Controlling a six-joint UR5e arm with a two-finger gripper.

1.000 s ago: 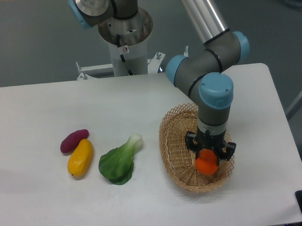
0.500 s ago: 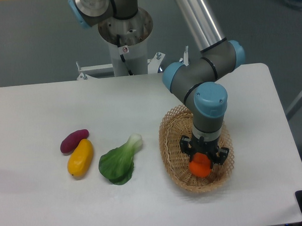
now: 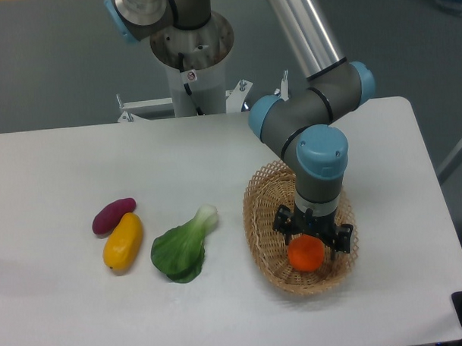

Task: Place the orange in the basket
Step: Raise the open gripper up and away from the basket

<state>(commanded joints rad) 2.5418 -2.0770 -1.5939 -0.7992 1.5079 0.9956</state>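
A: Where is the orange (image 3: 306,255)?
B: Inside the wicker basket (image 3: 261,217), toward its near end, resting on the weave.
A: And the gripper (image 3: 312,236)?
B: Right above it, jaws spread wide, a finger either side of the fruit, not clamping it.
A: Elsewhere on the bench (image 3: 57,194)?
B: A bok choy (image 3: 182,248), a yellow mango (image 3: 122,240), a purple sweet potato (image 3: 112,214).

No legible text, label, brand, number or sign anywhere in view: none on arm, none on table (image 3: 215,151), none on basket (image 3: 257,218) or items beside it.
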